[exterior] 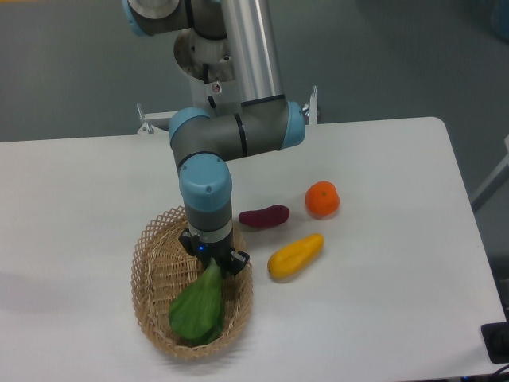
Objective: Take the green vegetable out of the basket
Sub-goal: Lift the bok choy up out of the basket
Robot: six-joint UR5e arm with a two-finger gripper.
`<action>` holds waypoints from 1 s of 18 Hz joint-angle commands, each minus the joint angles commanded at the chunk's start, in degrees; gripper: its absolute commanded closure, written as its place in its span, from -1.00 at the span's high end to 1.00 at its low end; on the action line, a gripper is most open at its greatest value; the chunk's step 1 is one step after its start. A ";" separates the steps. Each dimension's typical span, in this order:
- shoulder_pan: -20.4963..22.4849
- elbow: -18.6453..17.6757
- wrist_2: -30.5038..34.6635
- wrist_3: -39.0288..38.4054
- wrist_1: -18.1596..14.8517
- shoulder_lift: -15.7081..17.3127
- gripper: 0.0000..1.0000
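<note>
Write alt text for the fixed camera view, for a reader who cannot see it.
A robot arm's gripper reaches down onto the stem end of a green vegetable lying in a wicker basket on a white table. To the right sit a purple vegetable, an orange and a yellow fruit.

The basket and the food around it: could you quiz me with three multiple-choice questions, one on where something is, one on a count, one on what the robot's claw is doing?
1. Where is the green vegetable?
A. in the basket
B. on the bare table beside the orange fruit
C. on the floor

2. How many pieces of produce lie on the table outside the basket?
A. one
B. three
C. five

3. What is the gripper doing?
A. hanging high above the table
B. down at the vegetable's narrow end
C. holding the yellow fruit

Answers: 1 A, its leaves lie inside the woven rim. 2 B, the purple piece, orange fruit and yellow fruit. 3 B, its fingers meet the vegetable's narrow end; grip unclear.
</note>
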 joint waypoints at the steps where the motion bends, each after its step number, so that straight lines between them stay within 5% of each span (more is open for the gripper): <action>1: 0.00 0.09 0.00 0.09 0.00 0.17 -0.42; 7: 1.31 2.19 0.00 2.45 -0.35 2.98 -0.42; 12: 5.70 7.64 -0.97 5.97 -1.41 3.69 -0.42; 18: 11.60 6.95 -5.97 10.72 -2.81 6.76 -0.42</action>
